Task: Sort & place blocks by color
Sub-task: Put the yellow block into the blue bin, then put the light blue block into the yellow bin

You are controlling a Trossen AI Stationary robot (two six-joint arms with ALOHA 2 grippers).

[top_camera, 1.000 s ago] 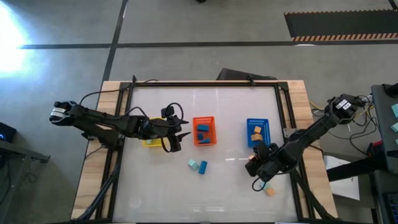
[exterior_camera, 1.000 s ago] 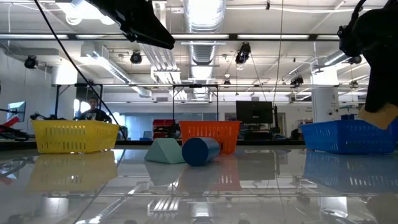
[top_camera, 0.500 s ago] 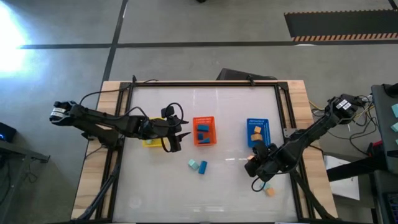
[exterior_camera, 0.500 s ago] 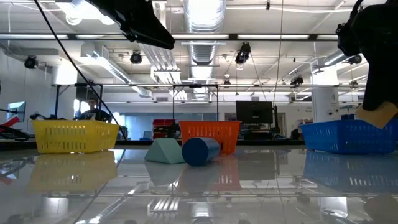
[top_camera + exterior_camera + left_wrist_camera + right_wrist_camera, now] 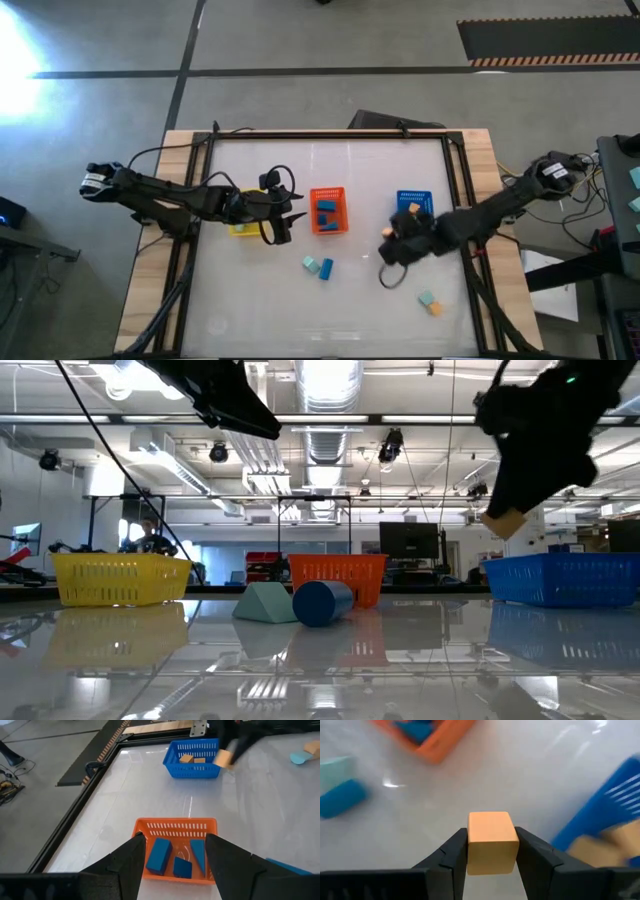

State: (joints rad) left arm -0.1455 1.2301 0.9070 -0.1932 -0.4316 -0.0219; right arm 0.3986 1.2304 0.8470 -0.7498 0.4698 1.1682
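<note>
Gripping an orange cube [image 5: 491, 841] between its two fingers, the right gripper [image 5: 398, 240] hangs above the table [image 5: 370, 300], near the blue basket [image 5: 413, 199] and on the side of it facing the orange basket [image 5: 328, 210].

Three baskets stand in a row: yellow [image 5: 118, 578], orange, blue. On the open table near the front lie four loose blocks: a teal one [image 5: 311, 264] touching a blue one [image 5: 326, 270] before the orange basket, and a teal block [image 5: 427, 298] just beside an orange block [image 5: 435, 309] toward the right edge. The orange basket holds three blue blocks [image 5: 159, 856]; the blue basket shows two orange blocks [image 5: 186, 758] in the left wrist view.

Only the right wrist view shows the cube squarely clamped. The low view shows it lifted well clear of the table, higher than the basket rims, and shows the blue block as a cylinder end. The yellow basket is mostly hidden under the left arm in the high view; its contents cannot be told.

The left gripper [image 5: 283, 216] waits between the yellow and orange baskets, fingers spread and holding nothing, pointed toward the orange basket. The right arm stretches in from the table's right edge.
</note>
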